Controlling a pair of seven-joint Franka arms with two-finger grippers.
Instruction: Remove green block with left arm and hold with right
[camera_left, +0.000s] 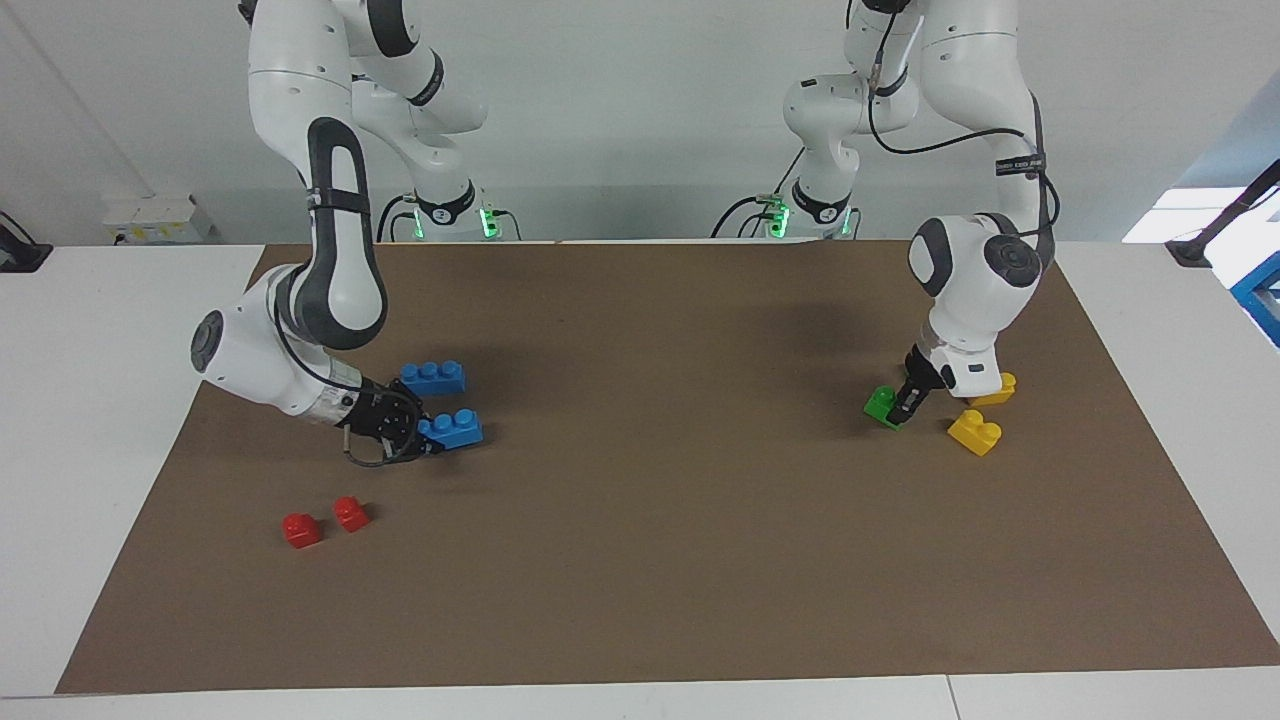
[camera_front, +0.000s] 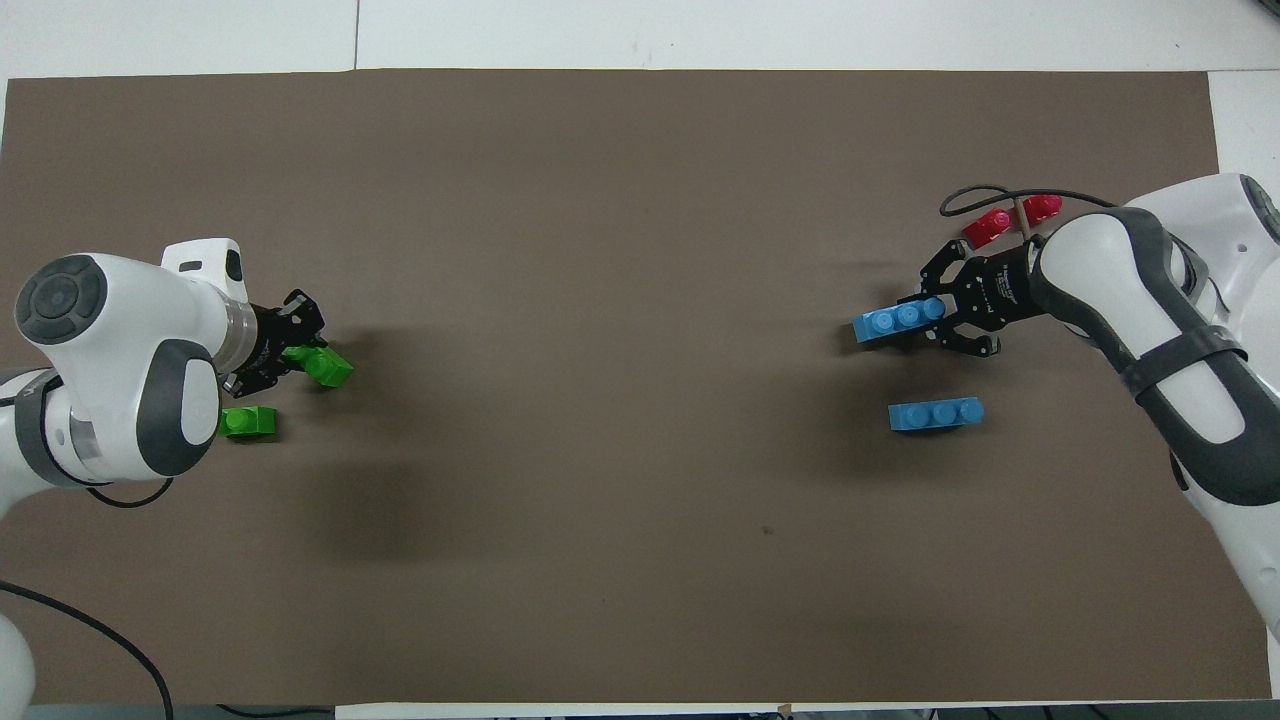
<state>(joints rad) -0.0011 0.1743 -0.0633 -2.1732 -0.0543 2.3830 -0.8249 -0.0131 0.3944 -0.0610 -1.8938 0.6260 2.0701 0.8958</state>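
My left gripper (camera_left: 908, 402) is clamped on the green block (camera_left: 881, 405), low at the brown mat (camera_left: 640, 560), at the left arm's end of the table. Block looks tilted; whether it touches the mat I cannot tell. A second green brick (camera_front: 248, 421) lies on the mat just beside it, nearer to the robots. Two yellow bricks sit close by: one (camera_left: 975, 433) just beside the green block, the other (camera_left: 997, 390) partly hidden by my wrist. My right gripper (camera_left: 425, 437) is closed on a blue three-stud brick (camera_left: 452, 428), low over the mat at the right arm's end. Another blue brick (camera_left: 432, 376) lies nearer to the robots; two red bricks (camera_left: 323, 521) farther.
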